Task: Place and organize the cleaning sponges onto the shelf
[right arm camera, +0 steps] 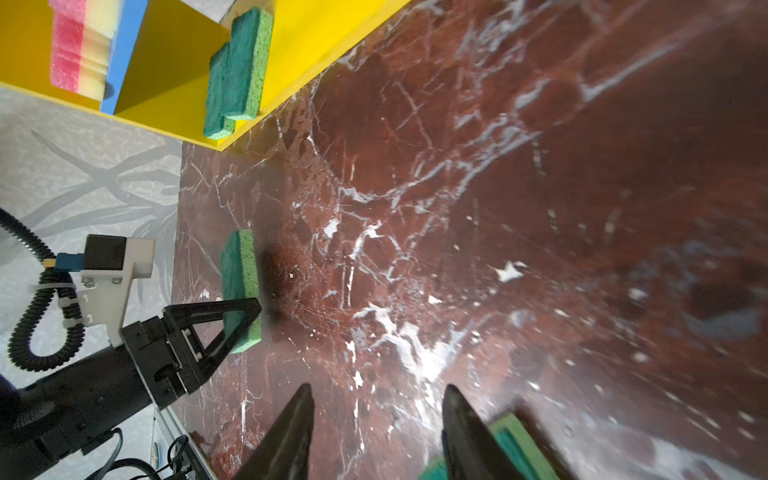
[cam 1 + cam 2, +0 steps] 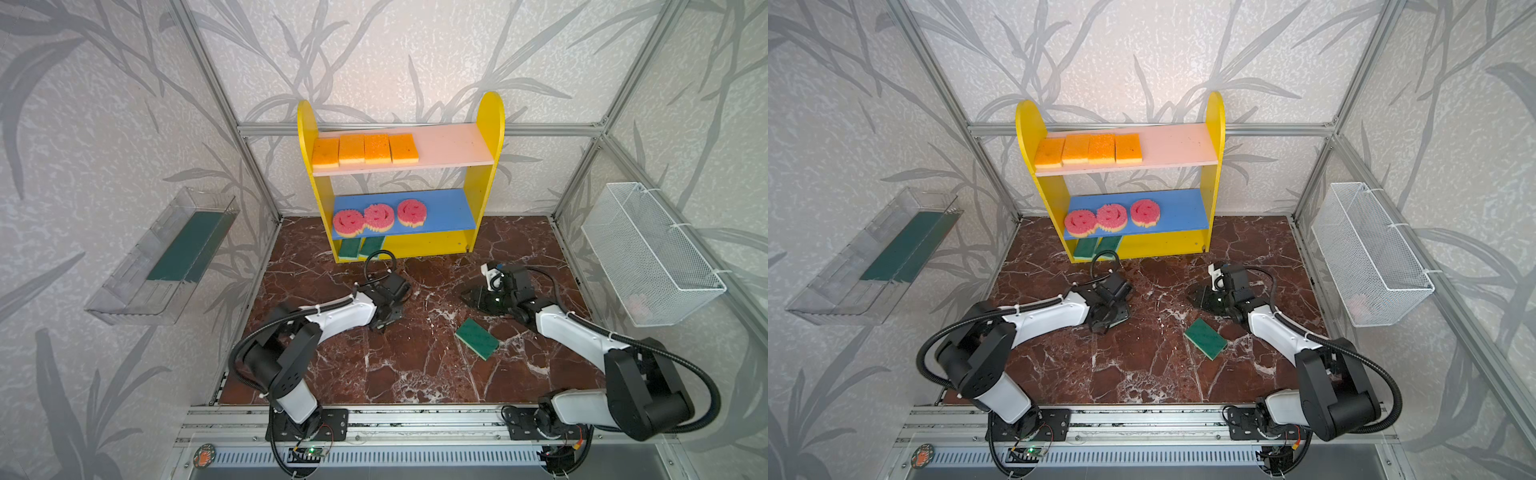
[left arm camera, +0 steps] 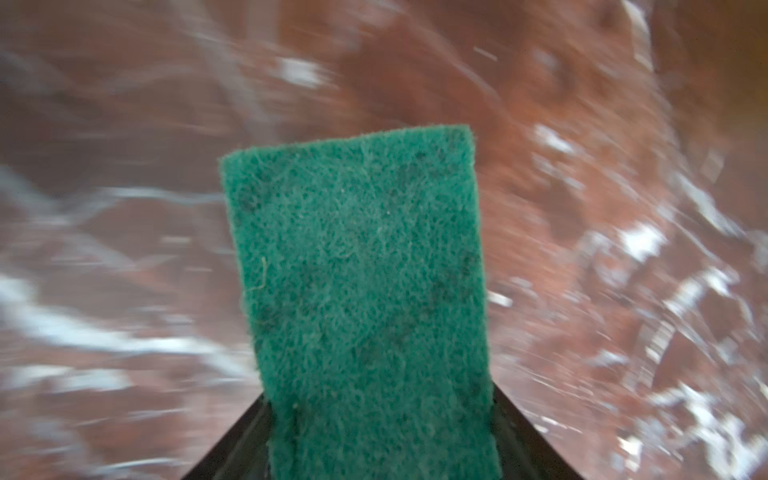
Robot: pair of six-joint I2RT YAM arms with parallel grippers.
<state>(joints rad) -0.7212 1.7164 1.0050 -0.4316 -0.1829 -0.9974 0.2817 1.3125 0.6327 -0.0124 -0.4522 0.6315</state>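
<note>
1. Two robot arms reached in from the near rail: the left arm and the right arm, both stretched low toward the middle of the table.
2. A dark red marble table formed the floor of the cell.
3. At the table's far edge stood the shelf, with yellow sides, a pink top board, a blue middle board and a yellow base.
4. A clear tray hung on the left wall and held a long dark green strip. A white wire basket hung on the right wall.
5. Four orange sponges lay side by side, touching, on the left part of the pink board.
6. Three round pink smiley sponges sat in a row on the left half of the blue board.
7. Two shelved green sponges lay side by side at the left end of the yellow base.
8. The left gripper, in front of the shelf, had its fingers closed on the two sides of the held green sponge. The sponge's dark scouring face filled the gap between them, and the table behind it was blurred.
9. The right gripper hung low over the table with its fingers partly apart and only bare marble between them.
10. The loose green sponge lay flat and askew on the table, green face up, just beside the right gripper.
</note>
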